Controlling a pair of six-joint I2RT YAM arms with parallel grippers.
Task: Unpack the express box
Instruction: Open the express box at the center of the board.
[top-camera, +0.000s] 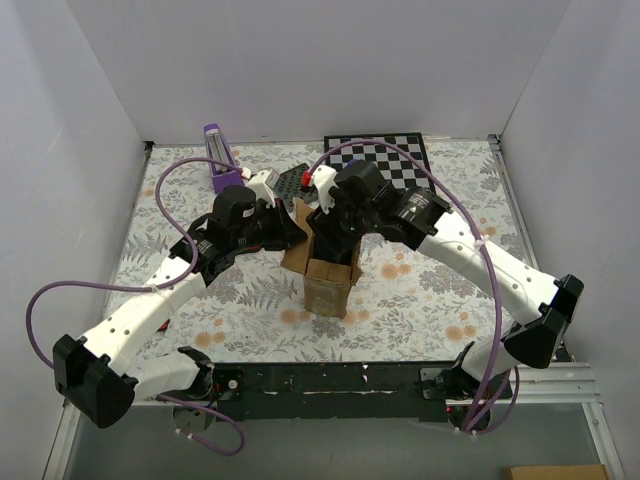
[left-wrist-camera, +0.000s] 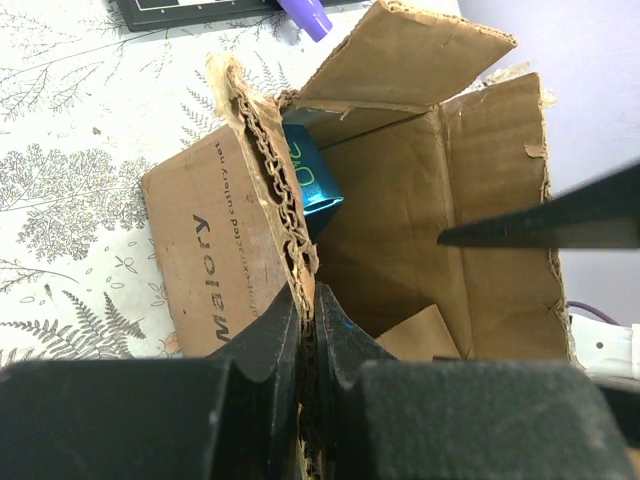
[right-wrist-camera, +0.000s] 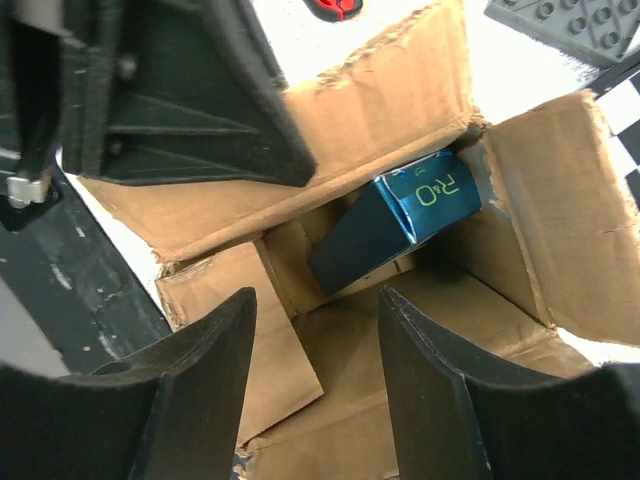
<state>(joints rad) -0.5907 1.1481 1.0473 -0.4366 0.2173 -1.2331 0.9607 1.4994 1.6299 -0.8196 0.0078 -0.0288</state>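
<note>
my left gripper (left-wrist-camera: 308, 300) is clamped tight on the torn corrugated edge of the express box (left-wrist-camera: 225, 265), one finger outside that edge and one inside. the box stands open on the table (top-camera: 240, 300), flaps spread, directly under my right gripper (right-wrist-camera: 315, 298). its fingers are apart over the opening, with nothing between them. down inside, just beyond my right fingertips, a small blue carton (right-wrist-camera: 400, 225) leans tilted against the box's wall.
</note>
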